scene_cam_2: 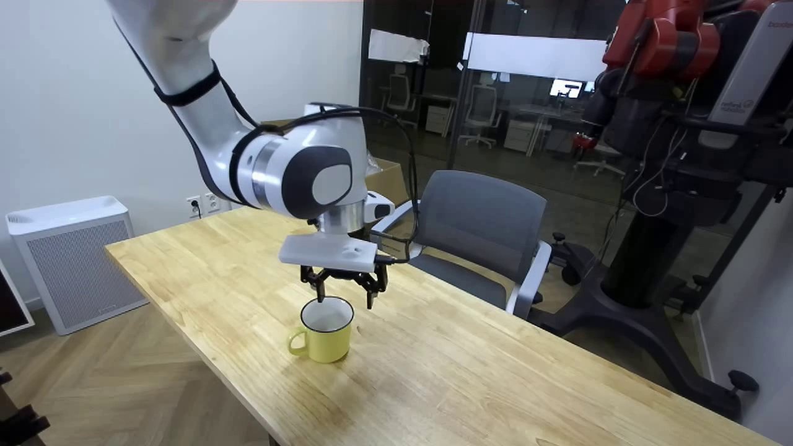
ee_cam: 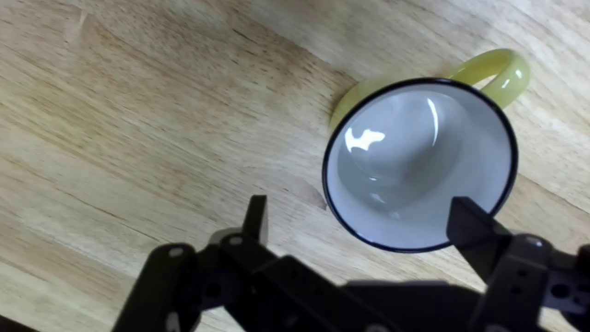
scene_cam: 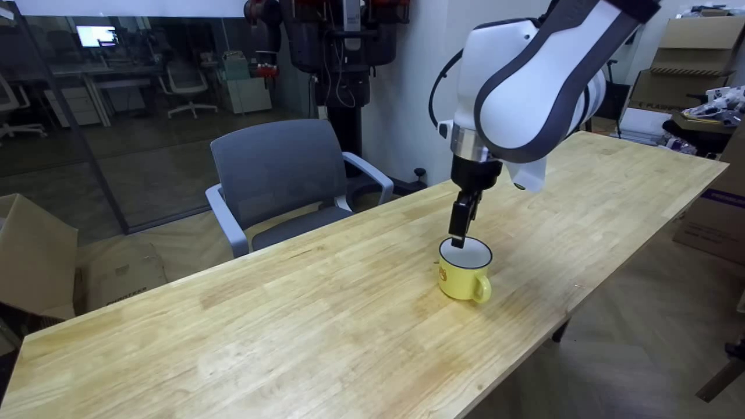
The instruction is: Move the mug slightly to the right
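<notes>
Room was seen between mug (scene_cam: 458, 285) and both long counter edges (scene_cam: 174, 286); at the rim (ee_cam: 433, 80) the claw (scene_cam_2: 345, 304) was spread wide, contact unclear.

A long table (scene_cam: 349, 302) of light wood crosses the scene. At its far side stands a gray office chair (scene_cam: 276, 171) with two pale armrests (scene_cam: 226, 220), seen in both exterior views. In an exterior view, a tall machine (scene_cam_2: 678, 148), red and black, stands to the right of this chair. Beyond a glass wall (scene_cam: 157, 142), a lit monitor (scene_cam: 96, 36) and a white chair (scene_cam: 185, 78) are visible in dim light. In an exterior view, an open cardboard box (scene_cam: 39, 256) is at the left, and more boxes (scene_cam: 701, 33) are piled at the far right. In an exterior view, a white appliance (scene_cam_2: 80, 260) of box shape stands on the floor (scene_cam_2: 179, 396) at the left.
</notes>
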